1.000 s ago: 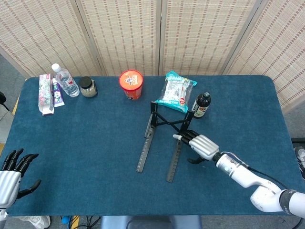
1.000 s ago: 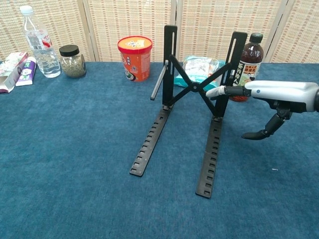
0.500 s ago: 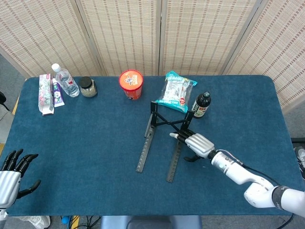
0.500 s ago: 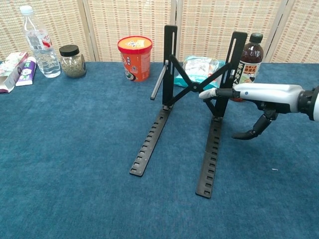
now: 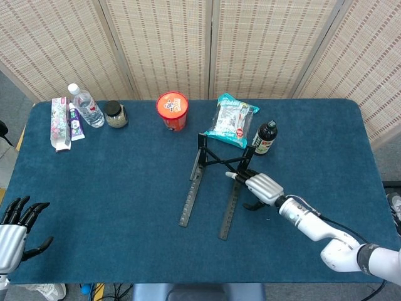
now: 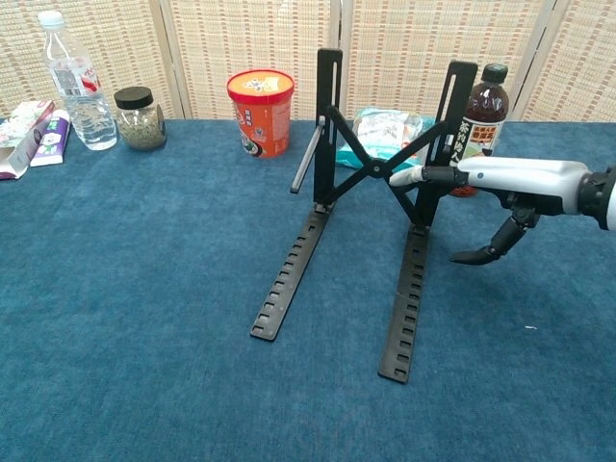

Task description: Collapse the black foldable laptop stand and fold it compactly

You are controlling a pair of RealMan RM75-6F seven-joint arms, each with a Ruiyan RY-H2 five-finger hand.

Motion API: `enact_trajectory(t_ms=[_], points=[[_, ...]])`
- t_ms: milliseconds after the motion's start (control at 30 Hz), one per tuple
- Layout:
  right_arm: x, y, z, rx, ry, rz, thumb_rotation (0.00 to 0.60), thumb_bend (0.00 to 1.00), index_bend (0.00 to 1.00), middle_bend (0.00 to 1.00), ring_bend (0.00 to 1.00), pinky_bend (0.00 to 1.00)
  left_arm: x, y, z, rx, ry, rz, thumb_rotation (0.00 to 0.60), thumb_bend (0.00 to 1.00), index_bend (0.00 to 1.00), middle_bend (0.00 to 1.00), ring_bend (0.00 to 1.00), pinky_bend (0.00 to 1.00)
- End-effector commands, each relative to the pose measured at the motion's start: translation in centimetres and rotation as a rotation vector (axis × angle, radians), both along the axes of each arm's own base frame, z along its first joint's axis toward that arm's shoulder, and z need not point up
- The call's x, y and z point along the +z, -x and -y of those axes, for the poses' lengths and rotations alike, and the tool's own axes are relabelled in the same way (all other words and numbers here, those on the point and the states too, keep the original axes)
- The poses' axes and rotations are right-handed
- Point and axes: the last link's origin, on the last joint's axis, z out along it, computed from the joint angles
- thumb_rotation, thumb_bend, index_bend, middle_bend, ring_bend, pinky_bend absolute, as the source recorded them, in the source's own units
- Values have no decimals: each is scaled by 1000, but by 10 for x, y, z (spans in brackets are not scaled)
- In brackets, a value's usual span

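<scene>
At the bottom left corner of the head view, the left hand is seen cut off by the frame edge, its dark fingers spread apart and nothing held; it is not shown in the chest view. Along the table's far left edge, a flat toothpaste box, a water bottle and a small dark-lidded jar are lined up. Further right, a red cup is stood near the back edge. The black laptop stand is found just right of centre, unfolded, with both slotted rails flat on the cloth and its uprights and crossed braces raised. A teal snack packet is partly hidden behind the uprights in the chest view. The right hand is held level beside the right upright, fingers extended towards it, thumb hanging below; whether the fingertips touch the upright cannot be told. Nothing is gripped. A dark bottle is stood just behind.
</scene>
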Motion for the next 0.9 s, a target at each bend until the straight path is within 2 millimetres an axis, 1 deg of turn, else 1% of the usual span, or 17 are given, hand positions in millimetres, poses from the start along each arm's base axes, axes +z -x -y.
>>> enact_trajectory(t_ms=[33, 200, 333, 600, 800, 900], points=[[5, -3, -9, 23, -12, 18, 600, 217, 0, 108, 0, 0, 0, 0, 0, 2, -2, -1, 600, 181, 169, 224, 52, 26], [15, -16, -20, 64, -25, 72, 600, 217, 0, 110, 0, 0, 1, 0, 0, 1, 1, -4, 600, 181, 169, 224, 52, 26], [19, -33, -21, 86, -30, 128, 600, 217, 0, 110, 0, 0, 1, -2, 0, -5, 0, -4, 600, 181, 169, 224, 52, 27], [14, -70, -8, 109, -48, 195, 600, 217, 0, 110, 0, 0, 2, -5, 3, -8, -4, -7, 600, 181, 169, 224, 52, 26], [4, -101, 6, 128, -72, 217, 600, 216, 0, 110, 0, 0, 3, -7, 5, -10, -6, -8, 600, 181, 169, 224, 52, 26], [-3, -112, 13, 122, -82, 232, 600, 217, 0, 110, 0, 0, 4, -7, 6, -9, -6, -10, 600, 180, 169, 224, 52, 27]])
